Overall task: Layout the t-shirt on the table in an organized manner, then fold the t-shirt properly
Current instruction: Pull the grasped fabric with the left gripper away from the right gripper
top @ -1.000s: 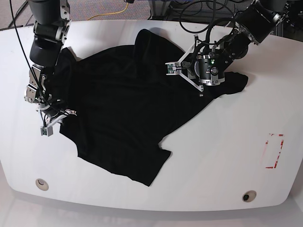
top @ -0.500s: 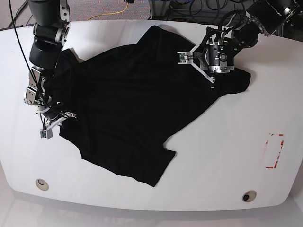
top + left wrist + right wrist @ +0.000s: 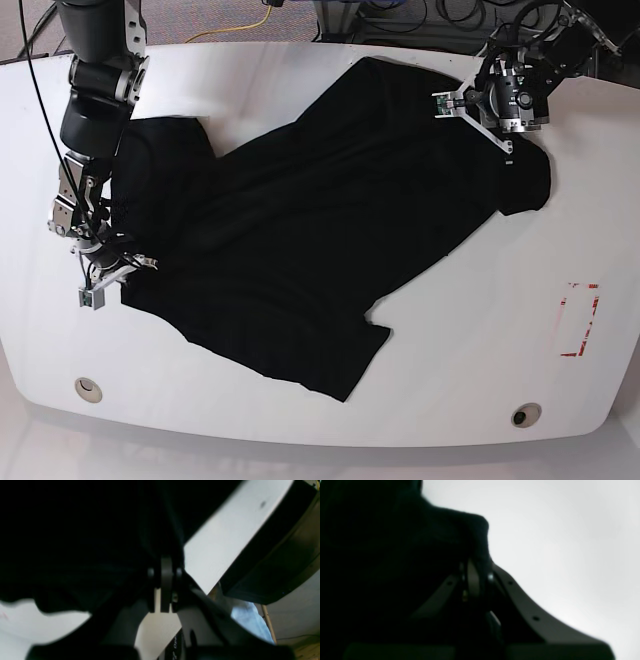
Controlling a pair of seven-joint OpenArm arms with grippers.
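The black t-shirt lies spread and wrinkled across the white table, stretched between both arms. My left gripper at the back right is shut on the shirt's far edge; in the left wrist view its fingertips pinch black cloth over the table. My right gripper at the left is shut on the shirt's near-left edge; in the right wrist view its fingertips are closed on dark cloth above the table. The neck label is hidden.
A red tape rectangle marks the table at the right. Two round grommet holes sit near the front edge, one at the left and one at the right. Cables lie beyond the back edge.
My left gripper has moved up and to the right, dragging the shirt's far edge toward the back right corner. The shirt is more stretched out. My right gripper has shifted slightly toward the front.
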